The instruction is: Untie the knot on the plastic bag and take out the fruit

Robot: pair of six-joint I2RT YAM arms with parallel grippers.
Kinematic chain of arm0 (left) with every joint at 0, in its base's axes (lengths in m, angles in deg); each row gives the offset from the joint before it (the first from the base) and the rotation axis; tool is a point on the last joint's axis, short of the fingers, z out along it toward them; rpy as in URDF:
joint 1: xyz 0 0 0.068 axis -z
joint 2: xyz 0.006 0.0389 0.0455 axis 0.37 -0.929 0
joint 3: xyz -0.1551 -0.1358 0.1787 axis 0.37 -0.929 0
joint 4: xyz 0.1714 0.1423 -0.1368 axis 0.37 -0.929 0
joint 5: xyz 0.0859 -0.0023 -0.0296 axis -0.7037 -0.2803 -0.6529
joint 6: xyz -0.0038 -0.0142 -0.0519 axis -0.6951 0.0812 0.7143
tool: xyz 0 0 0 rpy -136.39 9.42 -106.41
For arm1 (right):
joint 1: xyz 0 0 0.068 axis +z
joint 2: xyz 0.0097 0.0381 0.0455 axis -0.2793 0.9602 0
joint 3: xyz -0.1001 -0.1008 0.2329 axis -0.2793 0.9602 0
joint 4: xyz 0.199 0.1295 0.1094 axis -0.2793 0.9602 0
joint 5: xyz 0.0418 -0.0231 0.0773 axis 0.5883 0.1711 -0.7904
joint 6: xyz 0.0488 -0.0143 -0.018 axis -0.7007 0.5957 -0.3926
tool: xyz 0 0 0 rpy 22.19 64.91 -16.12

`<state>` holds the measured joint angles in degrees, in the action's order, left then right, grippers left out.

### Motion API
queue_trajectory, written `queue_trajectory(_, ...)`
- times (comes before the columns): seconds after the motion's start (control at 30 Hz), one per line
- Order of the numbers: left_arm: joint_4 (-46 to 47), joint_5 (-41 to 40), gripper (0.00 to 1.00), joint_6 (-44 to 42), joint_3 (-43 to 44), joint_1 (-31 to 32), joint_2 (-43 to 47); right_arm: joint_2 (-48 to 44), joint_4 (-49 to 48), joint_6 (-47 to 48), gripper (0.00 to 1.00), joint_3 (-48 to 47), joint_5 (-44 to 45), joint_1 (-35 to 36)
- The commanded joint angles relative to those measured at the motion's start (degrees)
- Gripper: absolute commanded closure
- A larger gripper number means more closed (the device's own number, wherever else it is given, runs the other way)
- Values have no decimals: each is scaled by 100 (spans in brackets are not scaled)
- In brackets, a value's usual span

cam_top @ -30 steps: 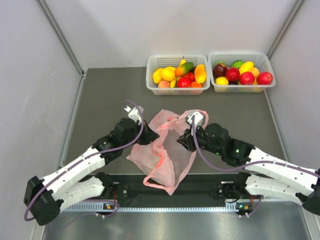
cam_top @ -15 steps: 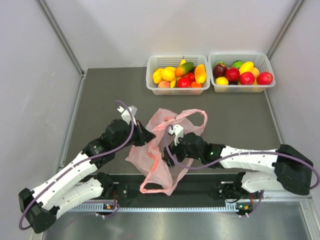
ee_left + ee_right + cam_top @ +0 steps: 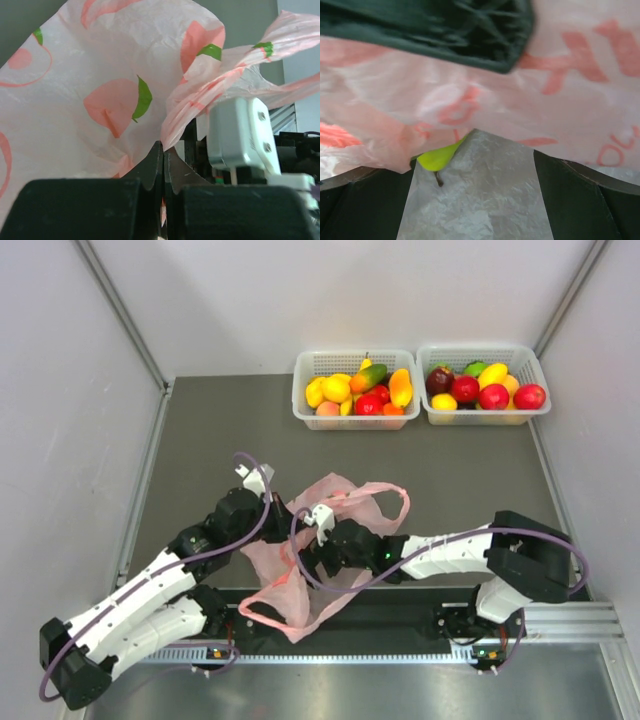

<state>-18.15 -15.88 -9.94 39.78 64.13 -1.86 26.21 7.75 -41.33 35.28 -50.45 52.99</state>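
Plastic bag (image 3: 266,562) nearer now, fruit (image 3: 439,156) inside

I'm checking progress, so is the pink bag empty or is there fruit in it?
Not empty, it seems: the right wrist view shows a yellow-green fruit peeking from beneath the plastic bag. Others: cannot tell.

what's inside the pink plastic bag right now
The right wrist view shows one yellow-green fruit with a short stem, peeking out from under the plastic bag. Whatever else is inside is covered by crumpled pink film in every view.
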Motion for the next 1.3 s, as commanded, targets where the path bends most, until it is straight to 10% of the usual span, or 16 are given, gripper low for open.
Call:
queue_trajectory(0.0,120,-56,100,98,-116,13,193,2,-660,-40,0,-219,390,268)
queue_trajectory(0.77,206,715,100,-421,3171,13,-905,-1387,-19,-234,0,360,2094,400)
queue_trajectory(1.27,840,832,100,230,983,30,-475,-695,-99,-365,0,291,3176,400)
